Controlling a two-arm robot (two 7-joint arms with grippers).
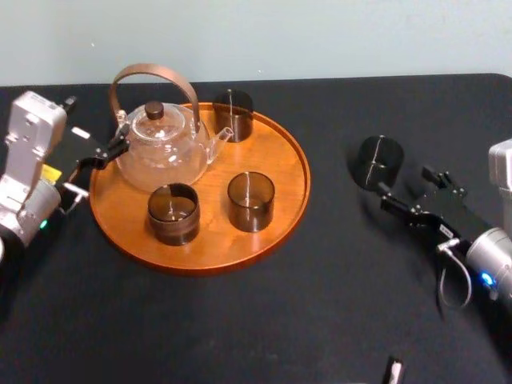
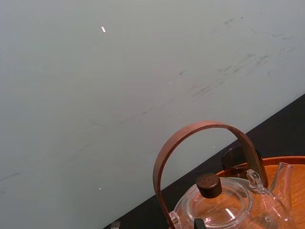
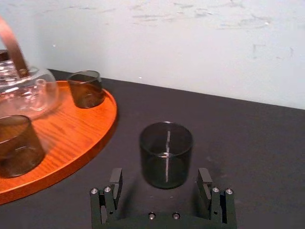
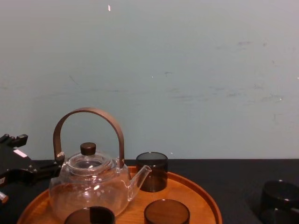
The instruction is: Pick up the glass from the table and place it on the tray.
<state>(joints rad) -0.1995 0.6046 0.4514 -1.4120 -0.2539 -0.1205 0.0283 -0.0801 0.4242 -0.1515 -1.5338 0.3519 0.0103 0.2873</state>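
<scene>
The right gripper has its jaws spread wide with nothing in them. They're lined up on the glass, which stands upright on the black surface just ahead of them, to the right of the tray. I'd call this the approach, grasp not made yet. Next it needs to nudge forward till the glass sits between the jaws, then squeeze gently. The right arm reaches in low from the right. The left gripper is parked by the teapot at the tray's left edge.
</scene>
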